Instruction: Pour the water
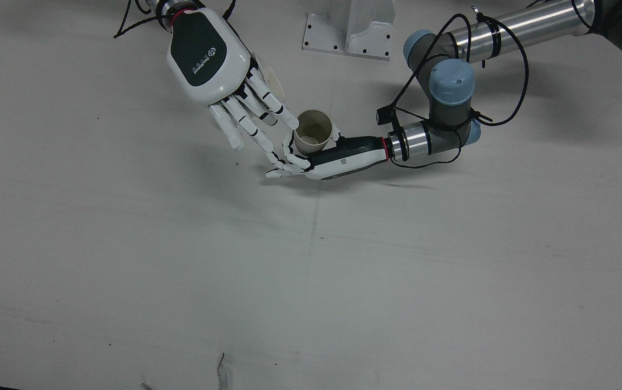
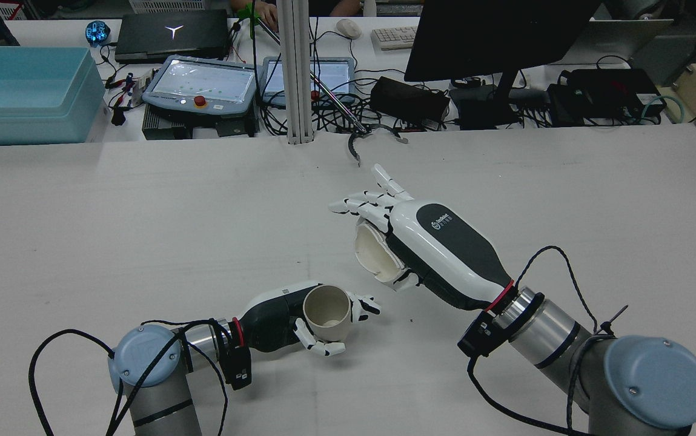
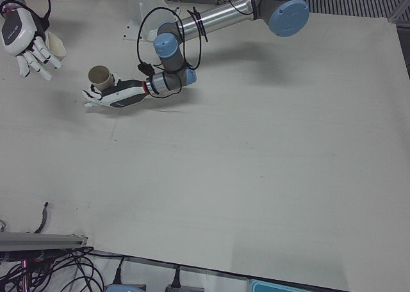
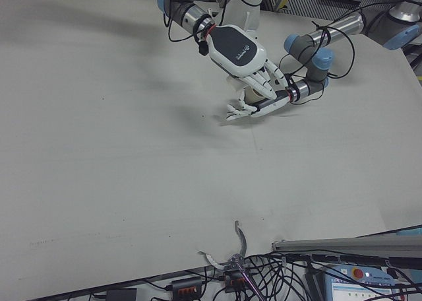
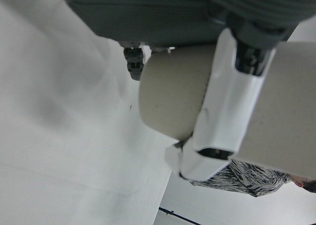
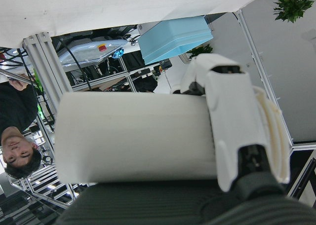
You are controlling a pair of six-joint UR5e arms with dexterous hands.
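My left hand (image 2: 275,321) lies low over the table, shut on a beige paper cup (image 2: 326,312) that stands upright with its mouth open. The front view shows that cup (image 1: 313,131) beside the same hand (image 1: 338,160). My right hand (image 2: 438,254) hovers above and beside it, holding a white cup (image 2: 375,254) against its palm, tilted with the mouth turned towards the beige cup. Its fingers (image 1: 259,114) reach out clear of the beige cup's rim. In the left hand view the beige cup (image 5: 173,96) fills the frame; in the right hand view the white cup (image 6: 133,138) does.
An arm pedestal (image 1: 351,30) stands at the back of the table (image 1: 311,281). Beyond the table's far edge are a blue bin (image 2: 23,91), an aluminium post (image 2: 297,72), pendants and a monitor. A person (image 6: 17,136) shows in the right hand view.
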